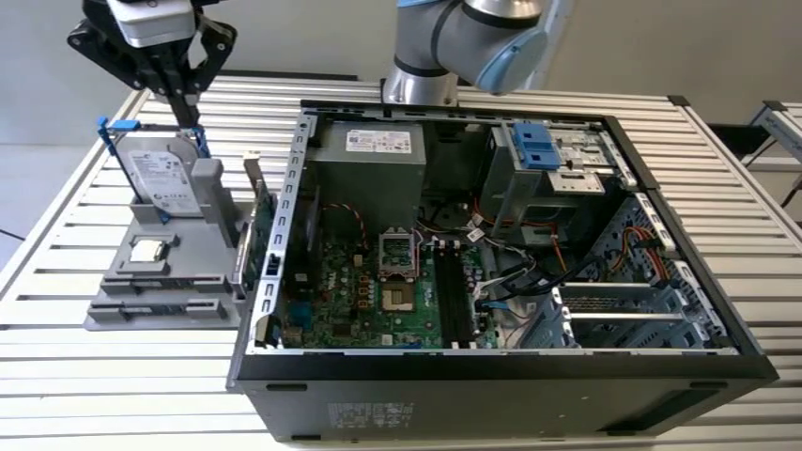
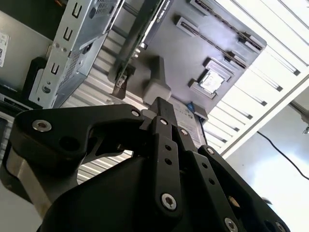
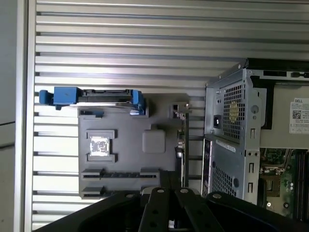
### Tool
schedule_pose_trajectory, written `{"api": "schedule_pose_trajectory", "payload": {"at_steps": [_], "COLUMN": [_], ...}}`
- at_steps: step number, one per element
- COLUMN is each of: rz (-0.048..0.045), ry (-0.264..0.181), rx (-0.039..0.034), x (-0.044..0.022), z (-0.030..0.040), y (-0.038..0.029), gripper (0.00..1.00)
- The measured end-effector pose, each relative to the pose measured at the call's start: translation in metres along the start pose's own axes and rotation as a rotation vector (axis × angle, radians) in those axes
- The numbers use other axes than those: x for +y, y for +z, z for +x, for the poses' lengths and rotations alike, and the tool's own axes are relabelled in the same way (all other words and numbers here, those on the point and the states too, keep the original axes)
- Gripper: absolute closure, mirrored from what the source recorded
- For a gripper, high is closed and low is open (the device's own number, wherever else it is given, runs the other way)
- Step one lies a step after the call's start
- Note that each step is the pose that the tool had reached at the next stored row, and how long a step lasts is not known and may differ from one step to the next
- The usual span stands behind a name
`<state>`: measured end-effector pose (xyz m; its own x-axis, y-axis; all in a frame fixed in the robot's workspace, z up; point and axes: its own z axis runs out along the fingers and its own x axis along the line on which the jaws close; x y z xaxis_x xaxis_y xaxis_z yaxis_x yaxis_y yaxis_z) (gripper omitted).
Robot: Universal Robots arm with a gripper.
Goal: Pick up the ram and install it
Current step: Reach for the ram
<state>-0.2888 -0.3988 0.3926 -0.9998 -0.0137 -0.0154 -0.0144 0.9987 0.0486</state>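
The gripper (image 1: 192, 120), closed tight, is hovering over the hard drive's (image 1: 161, 174) top edge, ten o'clock from the computer case (image 1: 501, 371). A holder (image 1: 163, 310) is hiding the drive's base.

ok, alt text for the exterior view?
The arm's shut pincer hangs over a hard drive standing in a grey parts holder on a slatted table, at the exterior view's left of an open computer case with its motherboard exposed.
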Motion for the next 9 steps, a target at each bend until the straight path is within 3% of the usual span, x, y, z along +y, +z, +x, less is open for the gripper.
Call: {"api": "schedule_pose_trajectory", "payload": {"at_steps": [9], "rz": [-0.0001], "ry": [-0.007], "rx": [0.0004], "x": [0.0003], "z": [0.0191], "y": [-0.0003], "gripper": [1.00]}}
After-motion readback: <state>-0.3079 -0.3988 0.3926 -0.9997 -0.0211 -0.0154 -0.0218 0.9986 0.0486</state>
